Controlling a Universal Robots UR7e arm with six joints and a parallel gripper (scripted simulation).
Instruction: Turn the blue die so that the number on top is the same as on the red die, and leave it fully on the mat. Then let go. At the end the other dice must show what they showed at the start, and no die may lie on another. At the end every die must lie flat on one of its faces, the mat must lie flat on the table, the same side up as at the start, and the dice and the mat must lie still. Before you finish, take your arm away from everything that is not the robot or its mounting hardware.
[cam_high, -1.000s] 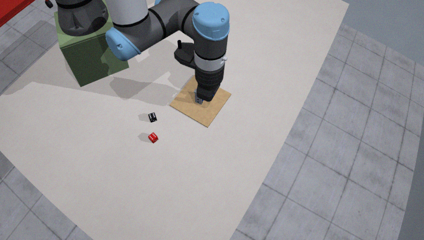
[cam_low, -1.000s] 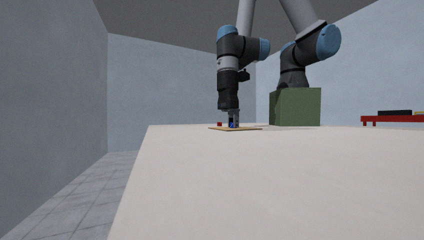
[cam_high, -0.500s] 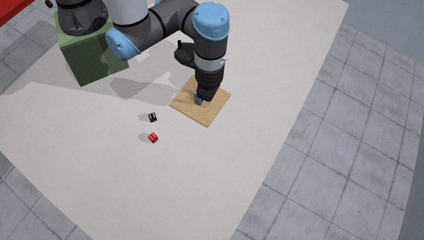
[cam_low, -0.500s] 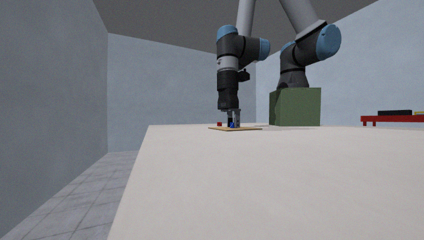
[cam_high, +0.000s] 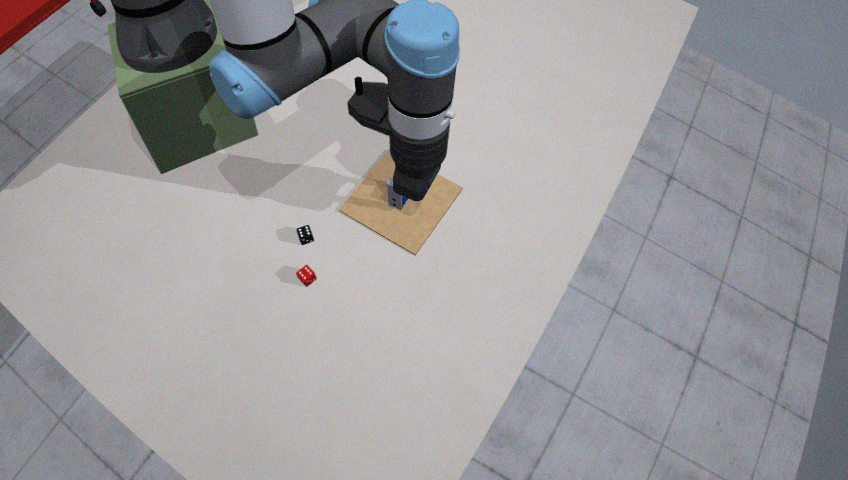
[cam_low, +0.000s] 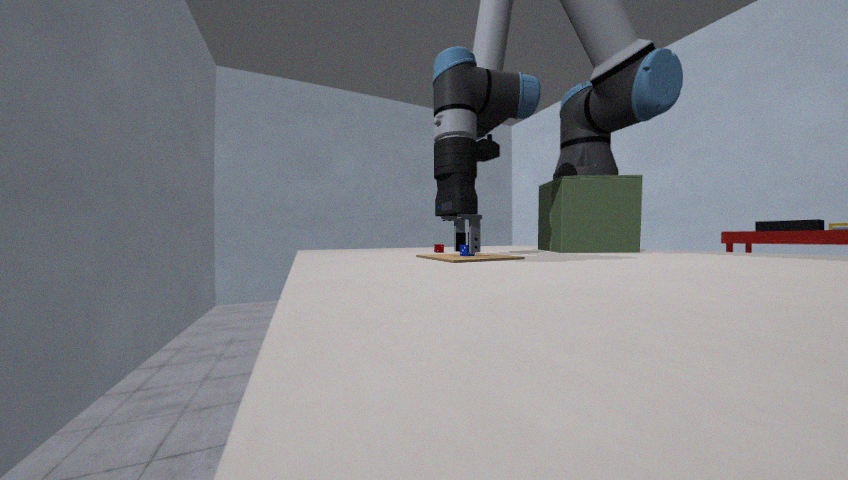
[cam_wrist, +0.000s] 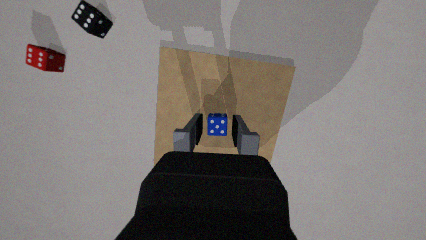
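Observation:
The blue die (cam_wrist: 217, 124) lies flat on the tan mat (cam_wrist: 225, 110), near its middle, with white pips facing up. My gripper (cam_wrist: 217, 123) points straight down over it, with a finger on each side of the die and a small gap on both sides, so it is open. In the top view the gripper (cam_high: 397, 202) stands on the mat (cam_high: 404, 206) and mostly hides the die. The red die (cam_high: 306, 275) and the black die (cam_high: 305, 234) lie on the table to the left of the mat, apart from each other.
The green pedestal (cam_high: 178, 113) that carries the arm stands at the back left. A red bench (cam_low: 785, 236) lies off the table far to the right in the exterior view. The table edge runs to the right of the mat.

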